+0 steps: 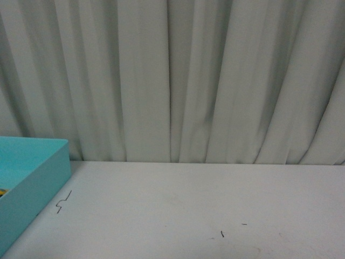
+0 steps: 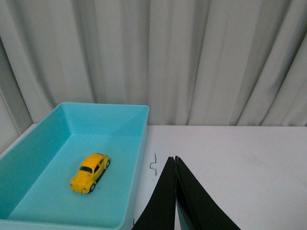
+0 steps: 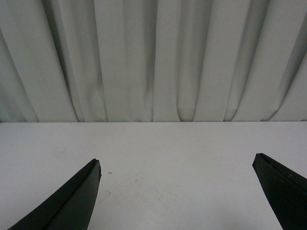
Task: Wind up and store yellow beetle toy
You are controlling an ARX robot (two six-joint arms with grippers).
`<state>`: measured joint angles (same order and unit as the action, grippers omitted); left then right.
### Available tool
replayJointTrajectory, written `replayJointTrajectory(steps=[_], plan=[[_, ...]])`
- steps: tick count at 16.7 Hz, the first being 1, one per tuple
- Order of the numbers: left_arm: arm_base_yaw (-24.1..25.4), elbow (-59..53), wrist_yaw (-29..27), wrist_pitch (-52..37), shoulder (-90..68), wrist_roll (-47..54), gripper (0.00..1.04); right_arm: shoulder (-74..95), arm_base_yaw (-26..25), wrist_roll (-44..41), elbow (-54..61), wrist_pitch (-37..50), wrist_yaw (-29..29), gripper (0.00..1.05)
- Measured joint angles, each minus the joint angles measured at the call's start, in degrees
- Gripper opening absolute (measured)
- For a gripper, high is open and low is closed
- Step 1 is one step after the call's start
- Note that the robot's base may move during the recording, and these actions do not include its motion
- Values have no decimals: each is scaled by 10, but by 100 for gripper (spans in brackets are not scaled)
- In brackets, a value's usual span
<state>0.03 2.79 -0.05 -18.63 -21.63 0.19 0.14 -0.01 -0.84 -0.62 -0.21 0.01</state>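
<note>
Front view: a white desk (image 1: 205,205) runs back to a pleated grey curtain (image 1: 178,81). The turquoise bin (image 1: 38,189) stands at the desk's left edge, only 1 corner of it in frame, and a sliver of yellow shows at its inner wall at the picture's border, too small to name with certainty. Neither arm appears. A thin squiggle mark (image 1: 63,202) lies on the desk just beside the bin's outer wall.

Left wrist view: the yellow beetle toy (image 2: 90,173) sits on its wheels on the bin's floor, roughly midway between the side walls, apart from every wall and touching none. The turquoise bin (image 2: 139,143) has its long side parallel to the desk's left edge. The left gripper (image 2: 175,160) hangs outside the bin, over bare desk beside the bin's right wall, its 2 black fingers (image 2: 165,196) pressed together with nothing between them. Closed and clear of the bin, it reads as having no hold on the toy; the toy lying free in the bin suggests the storing step is done.

Right wrist view: the right gripper (image 3: 177,165) hangs over bare desk (image 3: 153,148), its 2 fingers (image 3: 72,201) spread wide and empty, well apart from the bin, which is out of frame; it looks parked out of the way
</note>
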Motion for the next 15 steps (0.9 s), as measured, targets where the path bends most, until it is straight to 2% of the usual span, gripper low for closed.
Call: replayJointTrajectory(steps=[5, 6, 13, 14, 15], plan=[[0, -6, 0, 17, 25, 0, 2, 0, 0, 0, 0, 0, 0, 98], [0, -20, 0, -7, 30, 0, 2, 0, 0, 0, 0, 0, 0, 98], [0, -23, 0, 85, 115, 0, 2, 0, 0, 0, 0, 0, 0, 98], [0, -21, 0, 109, 132, 0, 2, 0, 0, 0, 0, 0, 0, 98], [0, -22, 2, 188, 186, 0, 2, 0, 0, 0, 0, 0, 0, 98]])
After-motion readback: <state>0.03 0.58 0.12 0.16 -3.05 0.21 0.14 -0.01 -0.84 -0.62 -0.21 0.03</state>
